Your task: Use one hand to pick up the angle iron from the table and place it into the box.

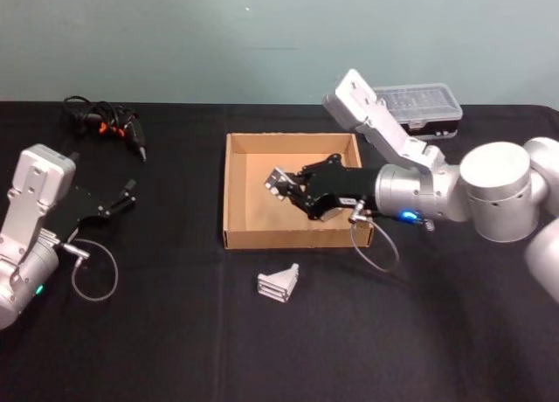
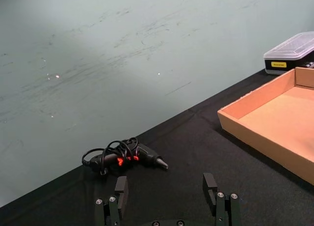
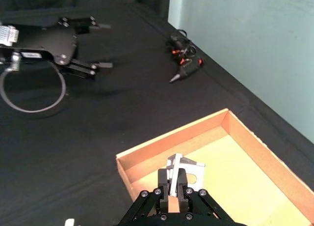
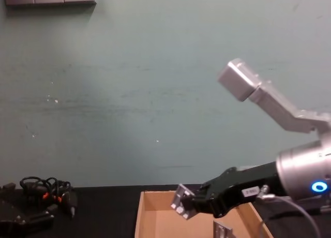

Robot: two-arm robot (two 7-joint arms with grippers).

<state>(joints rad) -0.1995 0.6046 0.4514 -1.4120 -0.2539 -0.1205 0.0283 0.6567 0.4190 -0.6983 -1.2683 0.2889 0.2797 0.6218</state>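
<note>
In the head view the right gripper point(image 1: 290, 189) reaches in over the box's point(image 1: 234, 192) right wall and is clamped on a small angle iron point(image 1: 277, 180). The angle iron sits above the box's floor and sticks out past the fingertips towards the box's left wall. The fingers cover part of it, so its long axis is hard to judge. A second angle iron point(image 1: 279, 284) lies on the black worktop point(image 1: 175, 332) just in front of the box's near wall, its length slanting up towards that wall. The left gripper point(image 1: 129, 197) rests well left of the box. In the left wrist view that gripper point(image 2: 167, 192) has its fingers spread wide with nothing between them, and their bases are cut off at the frame edge. Only a corner of the box point(image 2: 255, 100) shows here. In the right wrist view the right gripper point(image 3: 172, 183) pinches one upright flange of the angle iron point(image 3: 190, 168) over the box's point(image 3: 162, 146) floor. The other flange, with a hole through it, faces away from the fingers. In the chest view the right gripper point(image 4: 190, 206) holds the angle iron point(image 4: 179, 198) near the level of the box's point(image 4: 140, 217) rim, and the box floor is cut off below.
</note>
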